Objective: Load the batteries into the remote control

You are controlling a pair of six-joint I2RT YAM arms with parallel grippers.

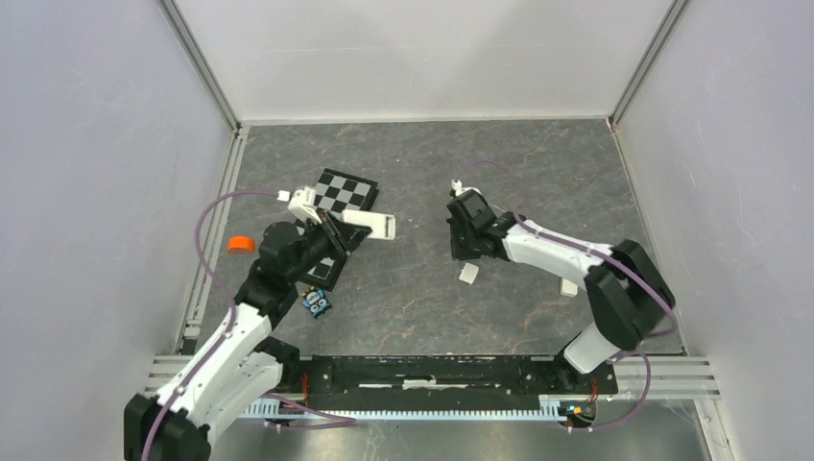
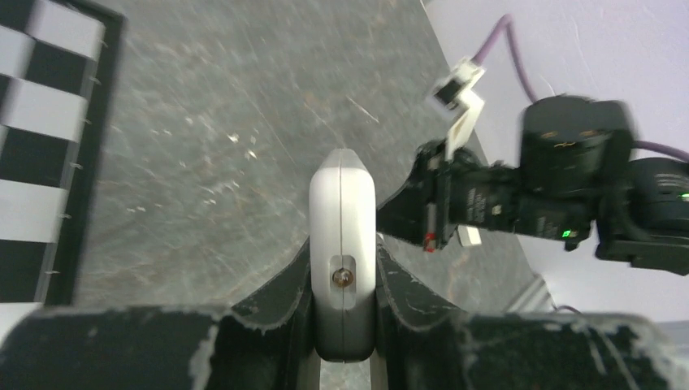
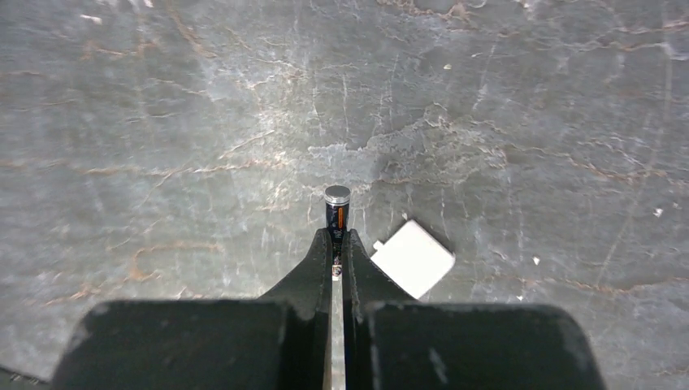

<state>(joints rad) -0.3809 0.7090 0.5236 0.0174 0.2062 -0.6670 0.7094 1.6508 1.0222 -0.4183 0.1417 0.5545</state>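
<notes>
My left gripper [image 1: 336,229] is shut on the white remote control [image 1: 370,224] and holds it above the table, its free end towards the middle. In the left wrist view the remote [image 2: 342,213] sits edge-on between my fingers [image 2: 406,296], with a small screw on its near end. My right gripper [image 3: 337,241] is shut on one dark battery [image 3: 337,206], whose silver cap sticks out beyond the fingertips, above the table. In the top view this gripper [image 1: 463,240] hangs right of the remote, with a gap between them. The other battery is out of view.
A checkered board [image 1: 347,189] lies behind the left gripper. A small white square piece [image 3: 413,258] lies on the table just right of the right fingers, also in the top view [image 1: 468,273]. A blue toy [image 1: 317,303] and an orange object [image 1: 240,244] sit at the left.
</notes>
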